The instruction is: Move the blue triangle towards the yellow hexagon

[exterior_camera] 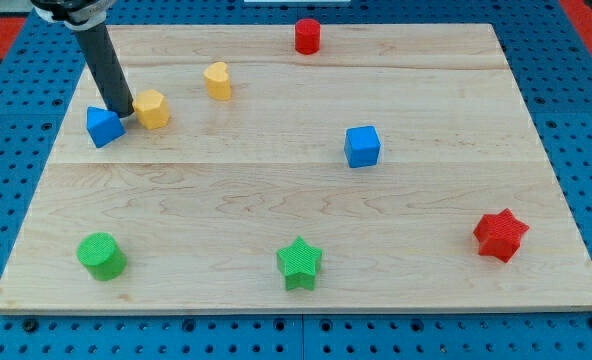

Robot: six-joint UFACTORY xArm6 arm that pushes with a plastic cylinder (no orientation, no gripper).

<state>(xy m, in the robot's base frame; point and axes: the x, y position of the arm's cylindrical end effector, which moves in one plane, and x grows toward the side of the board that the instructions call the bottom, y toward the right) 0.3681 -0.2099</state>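
The blue triangle (103,126) lies at the board's upper left. The yellow hexagon (152,108) sits just to its right, a small gap apart. My dark rod comes down from the view's top left, and my tip (123,111) rests between the two blocks, touching or nearly touching the blue triangle's upper right edge and close to the hexagon's left side.
A yellow heart-like block (217,80) lies right of the hexagon. A red cylinder (307,36) is at the top. A blue cube (362,146) is right of centre. A green cylinder (101,255), green star (299,262) and red star (500,235) line the bottom.
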